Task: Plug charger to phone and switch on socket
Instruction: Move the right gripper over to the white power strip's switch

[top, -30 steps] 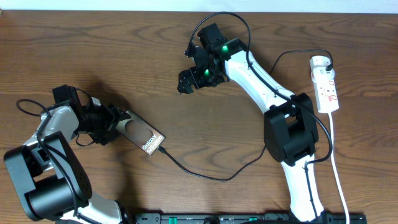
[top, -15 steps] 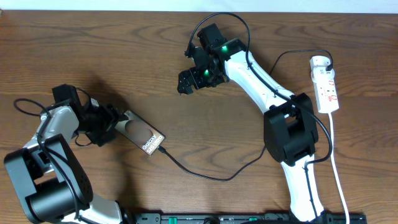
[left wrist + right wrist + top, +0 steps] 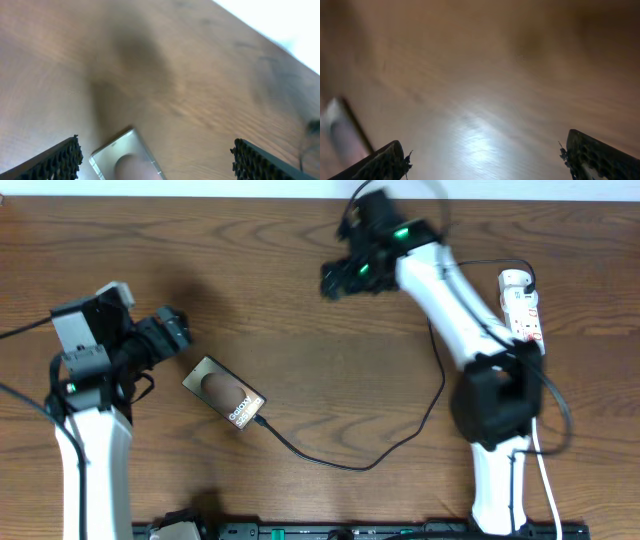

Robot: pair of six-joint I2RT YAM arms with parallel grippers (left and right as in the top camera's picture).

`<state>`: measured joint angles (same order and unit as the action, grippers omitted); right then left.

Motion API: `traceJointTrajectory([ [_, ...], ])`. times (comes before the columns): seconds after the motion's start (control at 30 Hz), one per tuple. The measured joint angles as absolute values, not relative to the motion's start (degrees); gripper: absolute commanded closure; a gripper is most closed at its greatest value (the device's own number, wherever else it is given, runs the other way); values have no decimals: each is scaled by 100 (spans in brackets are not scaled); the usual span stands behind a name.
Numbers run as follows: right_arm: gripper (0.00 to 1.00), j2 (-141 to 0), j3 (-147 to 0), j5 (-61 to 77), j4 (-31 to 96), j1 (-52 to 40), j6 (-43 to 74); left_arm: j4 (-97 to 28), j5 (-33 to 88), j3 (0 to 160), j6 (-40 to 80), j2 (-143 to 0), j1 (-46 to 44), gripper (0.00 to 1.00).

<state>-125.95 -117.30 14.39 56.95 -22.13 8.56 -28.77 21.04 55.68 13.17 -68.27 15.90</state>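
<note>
Charger cable (image 3: 345, 467) plugged into the phone (image 3: 224, 393) on the table (image 3: 300, 350), step 1 looks done; left hand (image 3: 175, 332) hovers wide, empty, near it. Beyond, right hand (image 3: 328, 280), wide and empty, next needs to switch on the power strip (image 3: 522, 315).

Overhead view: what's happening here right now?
Nothing is held. The phone lies on the table with the charger apparently plugged into its near end. The left gripper hovers open just beside the phone. The right gripper hangs open above the table, well short of the socket, which neither arm touches.
</note>
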Motion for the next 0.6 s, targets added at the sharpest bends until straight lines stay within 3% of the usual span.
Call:
traceJointTrajectory([
  [0.37, 1, -10372, -12156, -1404, 5889, -517, 1142, -2676, 2062, 5568, 869, -6368, 617, 4],
  [0.6, 1, -10733, -11981, -1135, 5940, 1094, 913, -2665, 2060, 5568, 851, -6512, 609, 4],
])
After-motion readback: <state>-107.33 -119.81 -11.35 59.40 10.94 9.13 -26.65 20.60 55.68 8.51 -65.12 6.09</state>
